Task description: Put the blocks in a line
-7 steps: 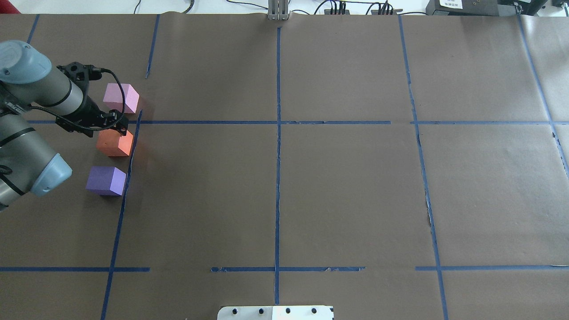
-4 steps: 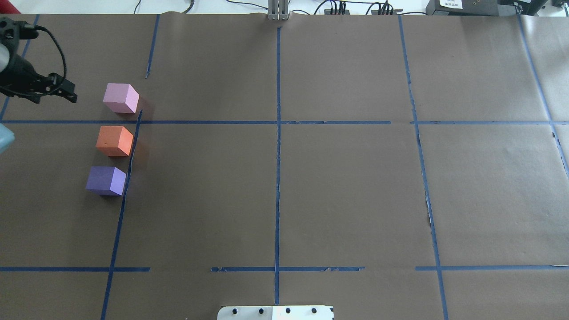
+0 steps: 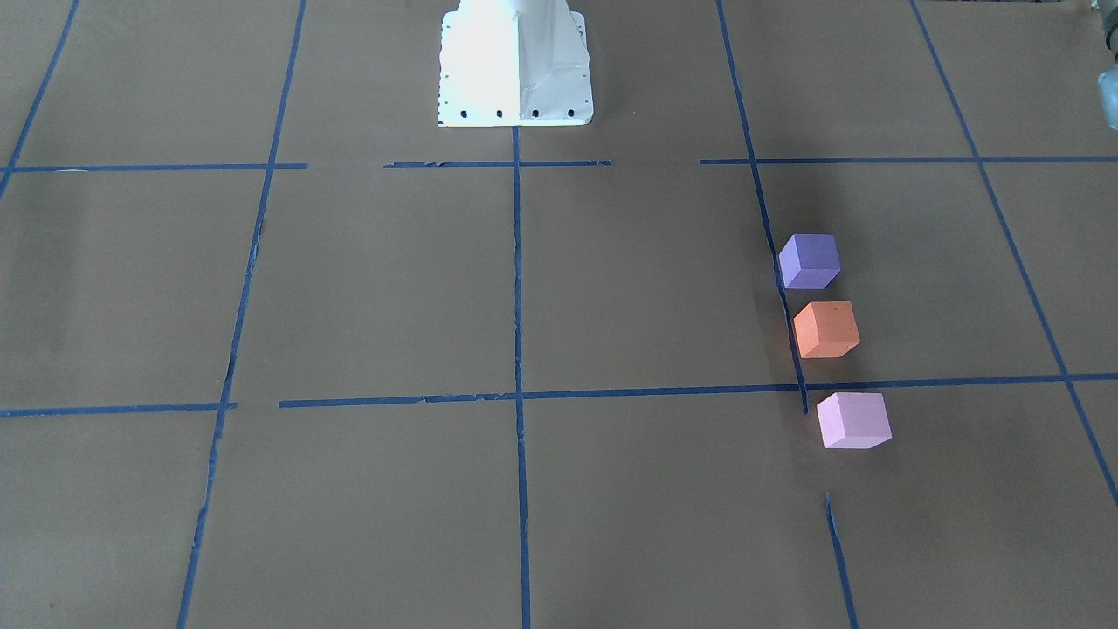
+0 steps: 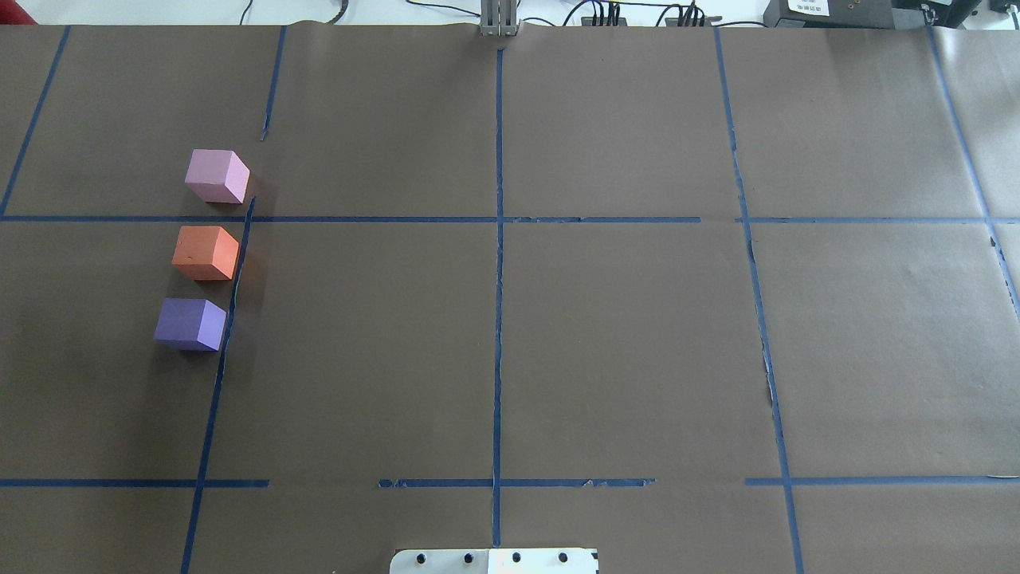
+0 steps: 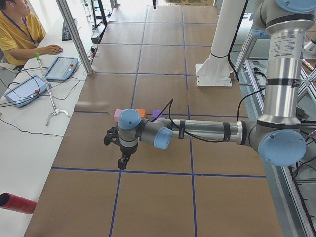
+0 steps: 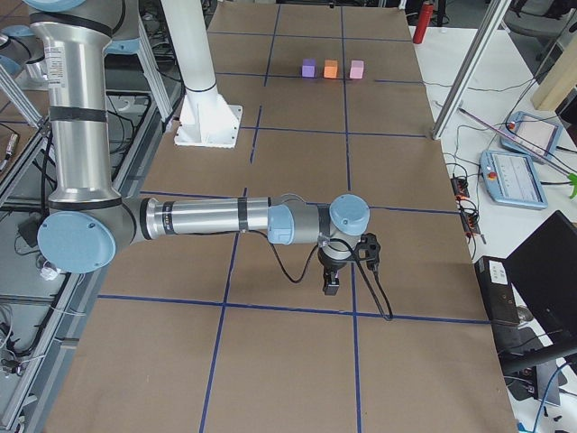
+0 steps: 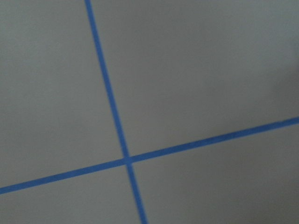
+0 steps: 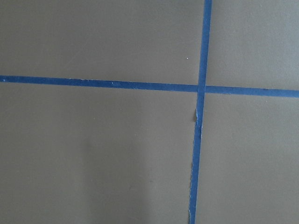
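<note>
Brown paper covers the table [image 4: 637, 359], crossed by blue tape lines [image 4: 498, 319]. Three blocks sit in a row on the robot's left side, just beside one tape line, with gaps between them. The pink block [image 4: 217, 176] is farthest from the robot, the orange block [image 4: 205, 253] is in the middle, and the purple block [image 4: 190, 324] is nearest. The left pincer [image 5: 122, 162] hangs pointing down over the table, clear of the blocks. The right pincer [image 6: 331, 284] hangs well apart from them. I cannot tell whether either pincer is apart or together.
</note>
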Robot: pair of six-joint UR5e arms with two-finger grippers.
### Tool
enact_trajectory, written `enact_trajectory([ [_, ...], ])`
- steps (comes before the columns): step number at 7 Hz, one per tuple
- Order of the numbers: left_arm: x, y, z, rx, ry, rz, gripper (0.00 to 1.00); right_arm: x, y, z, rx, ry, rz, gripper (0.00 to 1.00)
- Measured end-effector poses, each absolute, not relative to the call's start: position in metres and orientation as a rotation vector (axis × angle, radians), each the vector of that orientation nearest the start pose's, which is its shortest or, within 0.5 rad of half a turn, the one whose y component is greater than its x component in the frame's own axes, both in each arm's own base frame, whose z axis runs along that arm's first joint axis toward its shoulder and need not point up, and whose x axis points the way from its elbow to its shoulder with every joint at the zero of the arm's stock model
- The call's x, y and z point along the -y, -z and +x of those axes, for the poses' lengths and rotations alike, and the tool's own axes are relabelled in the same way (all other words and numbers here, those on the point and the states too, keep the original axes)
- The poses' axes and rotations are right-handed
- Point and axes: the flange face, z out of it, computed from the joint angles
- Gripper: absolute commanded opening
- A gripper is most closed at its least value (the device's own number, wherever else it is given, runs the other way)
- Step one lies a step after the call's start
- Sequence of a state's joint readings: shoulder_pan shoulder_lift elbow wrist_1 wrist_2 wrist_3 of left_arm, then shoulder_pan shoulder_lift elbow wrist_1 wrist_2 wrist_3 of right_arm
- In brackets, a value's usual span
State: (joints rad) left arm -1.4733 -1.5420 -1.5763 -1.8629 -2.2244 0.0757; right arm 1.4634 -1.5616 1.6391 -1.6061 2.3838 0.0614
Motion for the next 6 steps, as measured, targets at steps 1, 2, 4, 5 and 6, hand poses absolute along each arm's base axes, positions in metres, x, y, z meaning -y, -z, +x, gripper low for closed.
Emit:
enact_trajectory([
  [1,0.496,-0.654,-0.033,-0.649,-0.256,0.234,1.00,0.501,-0.621,0.007,0.814,0.061,-0.028,1.00],
  [2,0.497,-0.653,-0.038,-0.650,-0.242,0.199,1.00,0.501,-0.621,0.007,0.814,0.061,-0.028,1.00],
  [4,0.504,-0.646,-0.047,-0.675,-0.210,0.155,1.00,0.501,-0.622,0.007,0.813,0.060,-0.029,1.00],
  [5,0.504,-0.644,-0.047,-0.716,-0.202,0.148,1.00,0.501,-0.622,0.007,0.813,0.060,-0.029,1.00],
  [6,0.503,-0.643,-0.046,-0.747,-0.198,0.144,1.00,0.501,-0.622,0.007,0.813,0.060,-0.029,1.00],
])
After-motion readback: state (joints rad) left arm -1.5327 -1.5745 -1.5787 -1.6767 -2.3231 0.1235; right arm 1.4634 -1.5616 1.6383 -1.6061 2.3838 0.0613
